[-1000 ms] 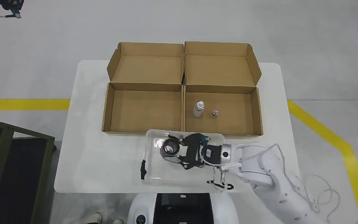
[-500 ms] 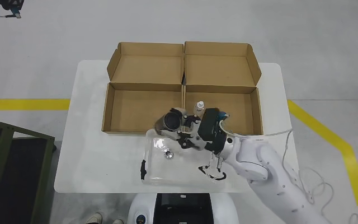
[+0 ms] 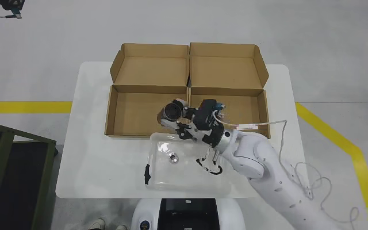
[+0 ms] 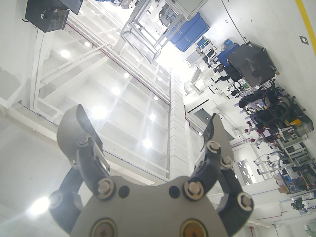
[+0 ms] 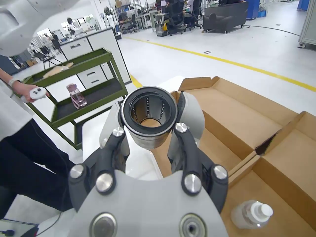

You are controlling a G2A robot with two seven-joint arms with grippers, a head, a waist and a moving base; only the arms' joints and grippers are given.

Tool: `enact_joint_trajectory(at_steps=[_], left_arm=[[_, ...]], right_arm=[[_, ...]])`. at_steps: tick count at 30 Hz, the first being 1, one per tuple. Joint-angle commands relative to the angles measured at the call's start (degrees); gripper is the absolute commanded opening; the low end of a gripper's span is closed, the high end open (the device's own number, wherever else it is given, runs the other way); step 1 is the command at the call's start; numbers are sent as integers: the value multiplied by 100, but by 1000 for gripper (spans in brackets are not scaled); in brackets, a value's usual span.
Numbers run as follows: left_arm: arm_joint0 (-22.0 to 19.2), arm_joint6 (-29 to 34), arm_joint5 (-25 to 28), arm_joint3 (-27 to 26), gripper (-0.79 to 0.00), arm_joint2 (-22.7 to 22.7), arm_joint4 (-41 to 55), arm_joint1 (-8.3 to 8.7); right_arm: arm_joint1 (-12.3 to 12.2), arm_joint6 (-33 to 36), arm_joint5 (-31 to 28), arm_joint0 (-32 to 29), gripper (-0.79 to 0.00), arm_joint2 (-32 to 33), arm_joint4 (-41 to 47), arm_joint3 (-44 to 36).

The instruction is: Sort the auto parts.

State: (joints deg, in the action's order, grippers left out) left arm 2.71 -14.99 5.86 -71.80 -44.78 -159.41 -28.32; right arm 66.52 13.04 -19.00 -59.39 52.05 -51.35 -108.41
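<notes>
My right gripper (image 5: 150,124) is clamped on the linear bearing (image 5: 149,114), one finger on each side of the barrel, open bore facing the wrist camera. From the top view the bearing is over the right end of the left cardboard box (image 3: 138,112), just beside the wall it shares with the right cardboard box (image 3: 247,115). A white bottle (image 5: 251,214) is in the right box. The clear plastic tray (image 3: 190,185) sits just on my side of the boxes, with a small metal part (image 3: 172,158) inside and a black part (image 3: 147,174) at its left edge. My left gripper (image 4: 148,117) points at the ceiling, fingers apart, nothing between them.
</notes>
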Motion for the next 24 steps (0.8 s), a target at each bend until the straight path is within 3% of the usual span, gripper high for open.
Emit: enact_joint_trajectory(at_steps=[1,12,24], left_arm=[[0,1,0,0,0,0,0,0],[0,1,0,0,0,0,0,0],[0,1,0,0,0,0,0,0]], right_arm=[[28,139,71,92,-785,-90,-165,106],[266,755,350,562,-785,-715,-534,965],[472,1297,451,1090,-785,-883,-673,1559]])
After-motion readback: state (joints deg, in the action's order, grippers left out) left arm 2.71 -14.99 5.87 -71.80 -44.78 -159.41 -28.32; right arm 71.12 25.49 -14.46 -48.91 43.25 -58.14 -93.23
